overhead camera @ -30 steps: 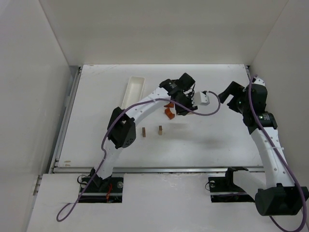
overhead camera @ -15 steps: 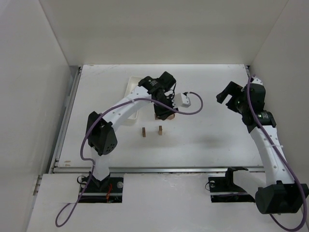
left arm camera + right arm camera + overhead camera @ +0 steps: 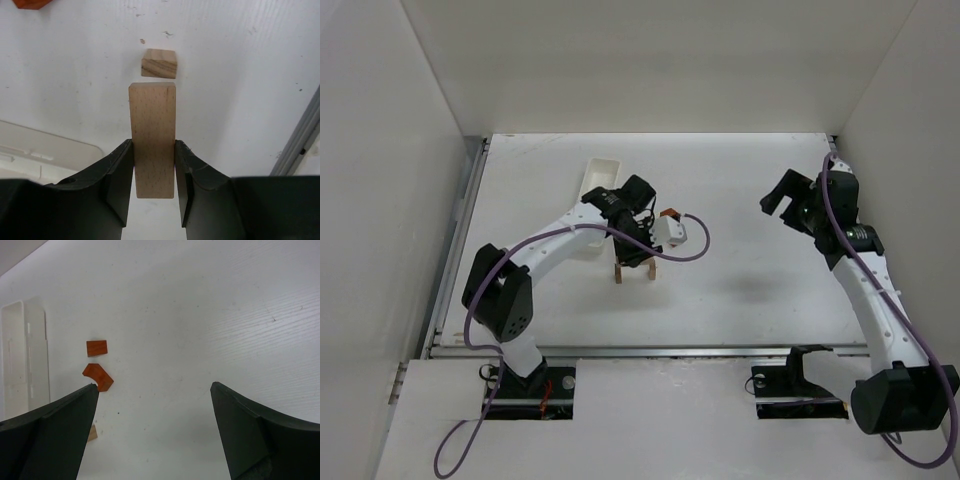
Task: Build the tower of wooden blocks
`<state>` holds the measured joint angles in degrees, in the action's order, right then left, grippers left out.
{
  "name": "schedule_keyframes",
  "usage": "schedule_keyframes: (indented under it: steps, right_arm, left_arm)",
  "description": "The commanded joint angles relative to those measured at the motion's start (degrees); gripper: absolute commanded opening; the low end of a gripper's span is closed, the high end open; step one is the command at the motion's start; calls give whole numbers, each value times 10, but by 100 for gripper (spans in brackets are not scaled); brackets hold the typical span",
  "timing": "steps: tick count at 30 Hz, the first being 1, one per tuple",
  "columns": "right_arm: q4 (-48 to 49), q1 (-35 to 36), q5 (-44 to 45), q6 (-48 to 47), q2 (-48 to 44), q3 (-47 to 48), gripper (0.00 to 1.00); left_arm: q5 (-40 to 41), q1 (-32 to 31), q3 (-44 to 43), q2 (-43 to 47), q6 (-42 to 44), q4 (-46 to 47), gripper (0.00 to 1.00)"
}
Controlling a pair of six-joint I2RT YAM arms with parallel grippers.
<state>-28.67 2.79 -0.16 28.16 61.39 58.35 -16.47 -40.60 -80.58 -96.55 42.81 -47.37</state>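
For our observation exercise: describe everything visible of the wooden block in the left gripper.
The wooden block is a plain, light tan oblong with fine grain. The left gripper clamps its long sides between dark fingers, its far half jutting over the white table. Just beyond its far end is a smaller tan block; contact cannot be told.

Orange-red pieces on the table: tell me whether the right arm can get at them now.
Probably yes. The right gripper is open and empty, with bare table between it and the two orange-red pieces. The left gripper, shut on a tan block, hangs close beside them and might crowd the approach.
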Motion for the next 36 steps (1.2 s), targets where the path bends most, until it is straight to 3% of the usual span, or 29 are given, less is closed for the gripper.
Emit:
schedule_keyframes:
  steps: [1,7,23,36]
  right_arm:
    - [24,10,8,4,3,29,100]
    - [24,20,18,4,8,29,100]
    - [24,31,29,9,14,34,100]
    - [24,31,29,9,19,29,100]
  left_arm:
    - [-7,19,16,37,25,61,0]
    - [-7,32,35,44,74,82,0]
    - [-62,26,74,51,50,82,0]
    - [-57,15,96,56,45,93,0]
